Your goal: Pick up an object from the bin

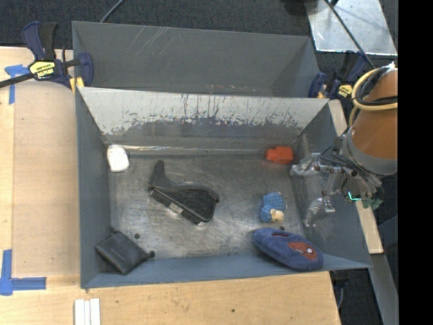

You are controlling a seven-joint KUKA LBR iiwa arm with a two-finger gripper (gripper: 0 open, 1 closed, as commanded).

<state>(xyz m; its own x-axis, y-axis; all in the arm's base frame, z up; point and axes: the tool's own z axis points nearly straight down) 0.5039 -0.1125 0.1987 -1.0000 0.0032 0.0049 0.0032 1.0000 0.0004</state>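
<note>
My gripper (310, 192) hangs at the bin's right side, above the sloping right wall. It stands open and nothing shows between its fingers. A small blue toy with a cream patch (272, 207) lies just left of it on the bin floor. An orange block (279, 155) sits up and to the left, against the back wall. A dark blue, slipper-shaped plush with a red mark (287, 248) lies below the gripper near the front right corner.
A black tool with a handle (184, 198) lies in the middle of the floor. A white rounded lump (118, 158) rests at the back left, and a black block (122, 252) sits in the front left corner. The arm's orange cover is at the right.
</note>
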